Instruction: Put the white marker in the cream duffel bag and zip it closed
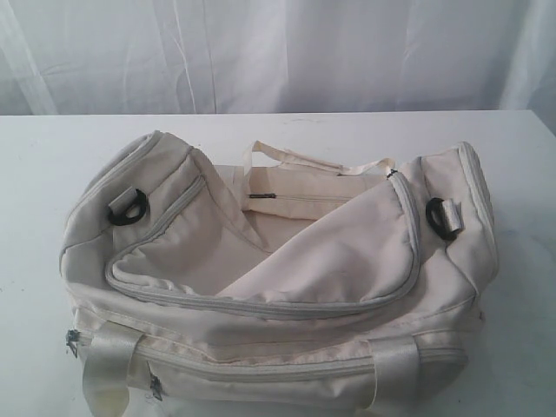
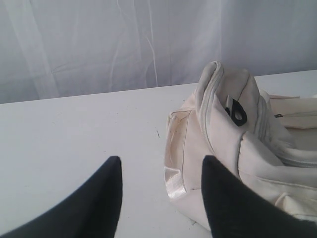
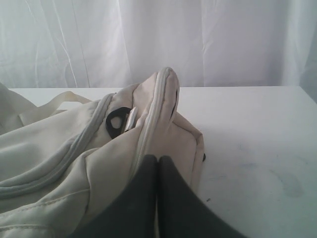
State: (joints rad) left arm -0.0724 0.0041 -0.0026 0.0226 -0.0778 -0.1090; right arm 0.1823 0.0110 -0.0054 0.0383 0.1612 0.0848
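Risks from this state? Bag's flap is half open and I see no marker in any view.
1. The white marker shows in no view, so its place is unconfirmed; the right gripper is shut with nothing visible in it.
2. The top flap of the cream duffel bag sags across the opening, so a dropped marker may land on fabric.
3. The bag is soft; the left gripper is open and holds nothing, so zipping may drag it.

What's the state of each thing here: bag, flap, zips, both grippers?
Large soft cream fabric duffel bag: lying on the white table, main compartment open.
Curved cream top flap: unzipped, slumped, interior showing behind it.
Grey front pocket zipper: looks closed.
Black-fingered left gripper: open, empty.
Black-fingered right gripper: shut, nothing visibly held.
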